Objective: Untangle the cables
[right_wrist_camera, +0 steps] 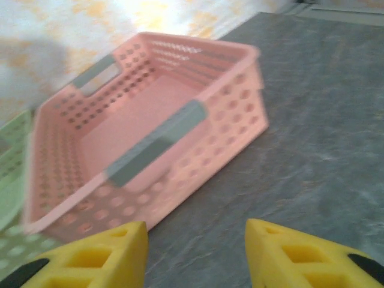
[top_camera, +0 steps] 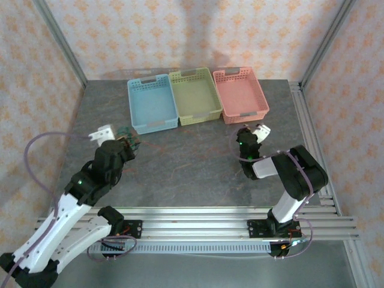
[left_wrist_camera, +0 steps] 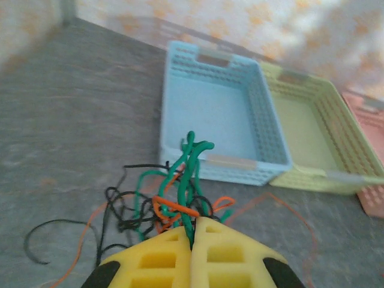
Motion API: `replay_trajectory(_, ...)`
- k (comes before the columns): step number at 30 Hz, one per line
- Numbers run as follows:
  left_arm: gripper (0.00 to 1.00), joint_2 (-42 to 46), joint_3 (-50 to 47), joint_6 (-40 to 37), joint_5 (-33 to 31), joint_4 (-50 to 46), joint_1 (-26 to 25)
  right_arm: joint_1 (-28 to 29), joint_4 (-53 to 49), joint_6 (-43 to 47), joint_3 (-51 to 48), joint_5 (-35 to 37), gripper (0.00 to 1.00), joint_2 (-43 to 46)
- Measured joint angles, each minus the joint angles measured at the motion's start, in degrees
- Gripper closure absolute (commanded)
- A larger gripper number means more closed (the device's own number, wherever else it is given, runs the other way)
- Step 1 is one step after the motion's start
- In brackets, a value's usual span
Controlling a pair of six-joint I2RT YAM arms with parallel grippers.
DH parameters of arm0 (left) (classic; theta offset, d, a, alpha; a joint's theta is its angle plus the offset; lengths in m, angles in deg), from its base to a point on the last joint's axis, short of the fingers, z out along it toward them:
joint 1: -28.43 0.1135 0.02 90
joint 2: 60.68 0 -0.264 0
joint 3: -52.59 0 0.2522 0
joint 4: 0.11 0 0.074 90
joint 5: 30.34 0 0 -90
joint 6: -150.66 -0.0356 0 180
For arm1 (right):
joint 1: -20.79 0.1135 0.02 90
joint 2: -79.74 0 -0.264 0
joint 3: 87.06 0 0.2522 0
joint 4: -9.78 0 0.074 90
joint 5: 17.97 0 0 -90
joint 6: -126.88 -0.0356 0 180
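A: L gripper [left_wrist_camera: 193, 227] status?
B: Clenched on the cables [left_wrist_camera: 180, 201]. Green strand pinched in its jaws, black & orange ones dangling in the air, just in front of the blue basket [left_wrist_camera: 222, 171].
A: R gripper [right_wrist_camera: 195, 233]?
B: Released, jaws apart w/ grey surface seen betw. them, near the pink basket [right_wrist_camera: 150, 120].

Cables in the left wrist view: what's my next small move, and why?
Probably bring the right gripper across to the cables and pinch one loose strand. The left gripper is shut on the tangle's green loops, black and orange strands dangle in the air, while the right one hangs open and empty by the pink basket.
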Motion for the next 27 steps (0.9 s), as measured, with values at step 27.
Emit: replay_trajectory(27, 1.00, -12.7, 8.5, -5.4, 23.0, -0.7, 0.0, 16.5, 12.8, 22.6, 13.8, -60.7, 0.35, -13.6)
